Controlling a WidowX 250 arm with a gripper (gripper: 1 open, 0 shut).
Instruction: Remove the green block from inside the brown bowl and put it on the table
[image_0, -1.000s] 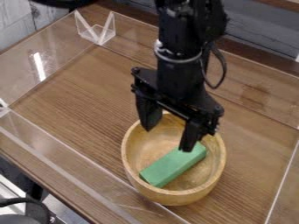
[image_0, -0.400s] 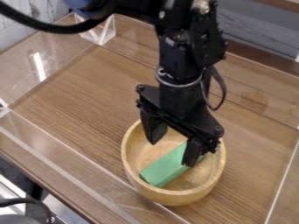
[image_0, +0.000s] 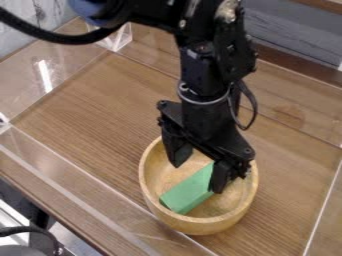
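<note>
The green block (image_0: 189, 193) lies slanted inside the brown bowl (image_0: 167, 217), which stands on the table (image_0: 94, 110) near the front. My gripper (image_0: 201, 172) hangs straight down into the bowl, open, with one finger on each side of the block's upper end. The right fingertip (image_0: 222, 181) covers part of the block. Whether the fingers touch the block cannot be told.
Clear acrylic walls (image_0: 60, 60) run round the table. A small clear stand (image_0: 110, 35) sits at the back left. The black arm (image_0: 211, 50) rises above the bowl. Bare wood lies left of and behind the bowl.
The gripper has come lower into the bowl and shifted slightly, its fingers now straddling the block's upper end. The block and bowl have stayed where they were.
</note>
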